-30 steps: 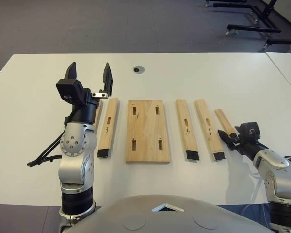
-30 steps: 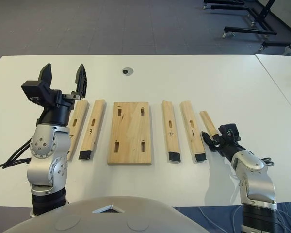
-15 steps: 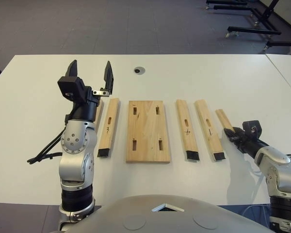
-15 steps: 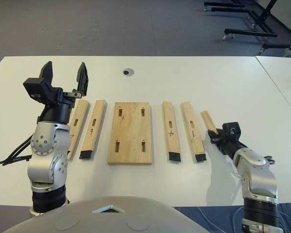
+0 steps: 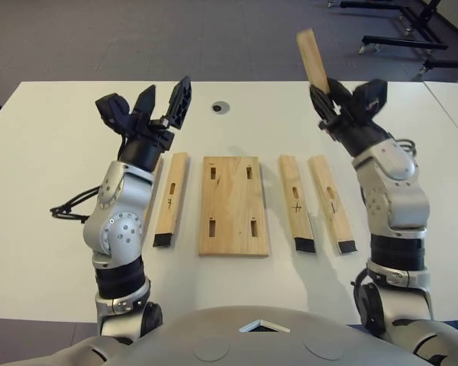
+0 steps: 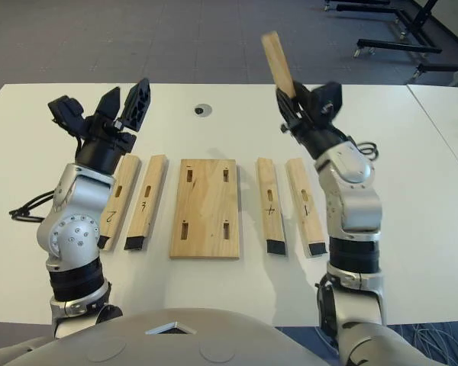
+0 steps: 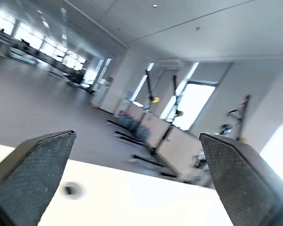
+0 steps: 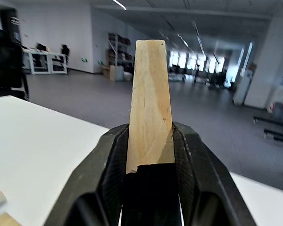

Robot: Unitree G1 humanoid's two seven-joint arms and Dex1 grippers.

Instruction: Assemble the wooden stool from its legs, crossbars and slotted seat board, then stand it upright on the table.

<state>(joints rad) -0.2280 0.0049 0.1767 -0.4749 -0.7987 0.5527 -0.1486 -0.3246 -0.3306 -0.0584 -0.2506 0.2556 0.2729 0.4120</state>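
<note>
**crossbar clamped in right gripper above table; other stool parts lying flat**

the crossbar (image 5: 312, 58), a short plain wooden bar, is clamped at its lower end between the two fingers of the right gripper (image 8: 151, 126). it slants up and away from the robot, tilted slightly toward the robot's left, well above the table (image 5: 46, 152) and over its far right area. the right wrist view shows both black fingers pressed against the bar's edges.

the slotted seat board (image 5: 233, 204) lies flat at the table centre, with four slots near its corners. four legs lie flat and roughly parallel to its long sides, black-tipped ends toward the robot:
- far-left leg (image 6: 122, 187), partly hidden by the left arm
- inner-left leg (image 6: 146, 198), just beside it
- inner-right leg (image 6: 268, 200), near the board's right edge
- far-right leg (image 6: 303, 200), just beside it

the left gripper (image 5: 166, 95) is held above the far ends of the two left legs, fingers spread wide apart and gripping nothing.

a round grommet hole (image 5: 218, 107) sits in the table beyond the board. a black cable (image 5: 69, 210) loops beside the left arm.
</note>
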